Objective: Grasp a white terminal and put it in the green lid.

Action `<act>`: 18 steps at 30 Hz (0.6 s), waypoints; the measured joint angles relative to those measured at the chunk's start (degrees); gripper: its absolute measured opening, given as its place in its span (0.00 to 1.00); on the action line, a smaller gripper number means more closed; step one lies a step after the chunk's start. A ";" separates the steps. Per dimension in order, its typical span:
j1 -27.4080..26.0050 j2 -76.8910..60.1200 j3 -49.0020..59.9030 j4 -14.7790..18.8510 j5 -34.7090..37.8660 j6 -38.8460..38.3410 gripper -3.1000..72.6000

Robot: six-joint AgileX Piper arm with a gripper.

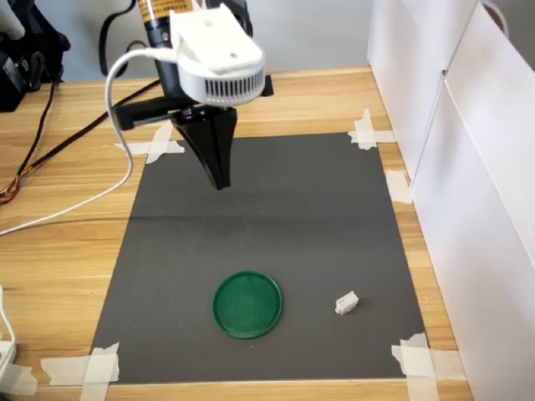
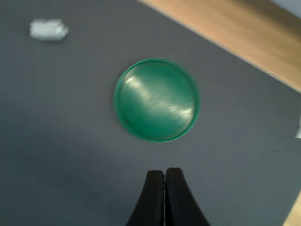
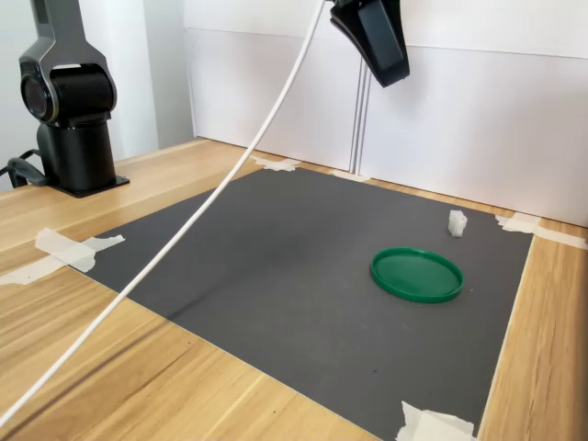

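— What's under you?
— A dark mat (image 1: 276, 242) taped to a wooden table (image 1: 67, 251). My claw (image 2: 164, 175) hangs high above it, fingers pressed together, holding nothing.
— And the terminal?
— The terminal (image 1: 346, 303) lies on the mat, near the lid (image 1: 247, 304) on the first exterior view's right, apart from it.

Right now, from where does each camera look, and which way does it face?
First exterior view: high, looking down at the mat; gripper hangs above the green lid and white terminal.
Wrist view: on the arm, looking down past shut fingertips at the lid.
Second exterior view: low at table's side, facing the white wall; arm base shows.
All share lid and terminal.
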 joint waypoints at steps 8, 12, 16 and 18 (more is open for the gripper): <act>6.07 7.88 -8.03 -0.34 10.02 -6.39 0.01; 6.24 9.87 -10.07 -0.42 8.94 -6.42 0.01; 6.24 11.91 -12.29 0.26 8.56 -8.76 0.03; 6.24 12.96 -13.44 0.94 8.86 -10.23 0.06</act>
